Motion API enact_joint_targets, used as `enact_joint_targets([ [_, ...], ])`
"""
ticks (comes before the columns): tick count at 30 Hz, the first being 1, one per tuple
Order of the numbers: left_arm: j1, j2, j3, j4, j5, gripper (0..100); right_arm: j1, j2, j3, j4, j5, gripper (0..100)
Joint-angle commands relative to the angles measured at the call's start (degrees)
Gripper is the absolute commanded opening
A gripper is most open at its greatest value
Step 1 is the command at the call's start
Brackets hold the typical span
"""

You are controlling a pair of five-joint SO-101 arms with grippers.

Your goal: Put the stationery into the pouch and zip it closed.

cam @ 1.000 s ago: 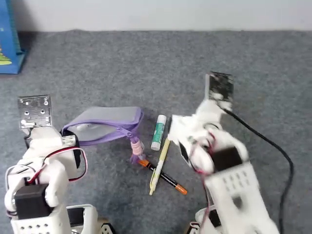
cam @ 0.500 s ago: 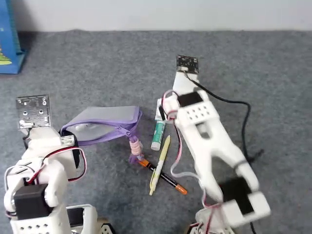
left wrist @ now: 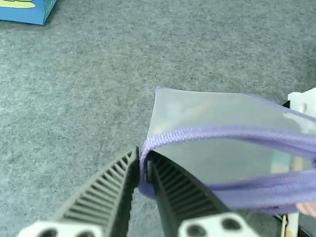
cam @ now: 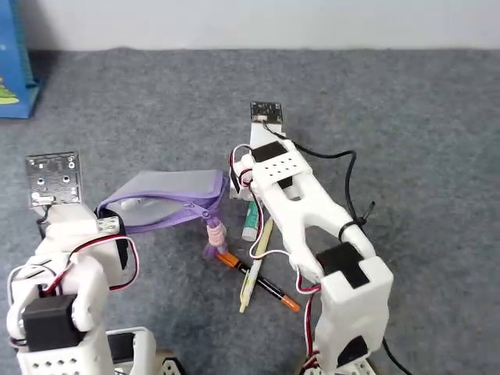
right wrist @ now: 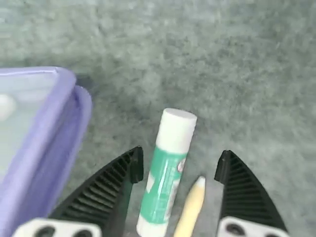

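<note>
— How much of the glue stick (right wrist: 168, 173) shows between the right gripper (right wrist: 180, 155) fingers?
— Nearly all of it, from its white cap down. The other end runs off the picture's edge, as does the cream pen (right wrist: 190, 210) just beside it. Seen from above, the right arm (cam: 301, 203) covers the stick's end under the gripper.
— And the pouch (left wrist: 217, 133) pinched by the left gripper (left wrist: 142, 157)?
— Its end away from the gripper is cut off. What lies behind its cloudy wall is too blurred to tell.
</note>
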Motion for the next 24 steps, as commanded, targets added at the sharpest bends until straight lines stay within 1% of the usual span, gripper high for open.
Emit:
enact_joint_targets([
  [1, -0.35, 0.26, -0.84, -1.23, 0.26, 1, -0.4, 1.45, -3.25, -1.98, 0.0, 24.3],
  [3, -0.35, 0.26, -0.84, -1.23, 0.26, 1, -0.4, 3.74, -4.4, -1.63, 0.0, 21.0],
  [9, -0.44, 0.26, -0.84, -1.23, 0.26, 1, 3.65, 7.87, -8.09, -0.4, -0.09, 0.4],
  [11, -0.44, 0.26, -0.84, -1.23, 0.26, 1, 4.62, 7.69, -9.05, 2.86, -0.09, 2.0],
  [15, -0.35, 0.26, -0.84, -1.23, 0.26, 1, 4.62, 4.53, -11.43, 12.53, -0.18, 0.9],
  [24, -0.35, 0.26, 0.04, -1.58, 0.26, 1, 3.56, -14.55, -11.43, 29.93, -0.18, 0.9],
])
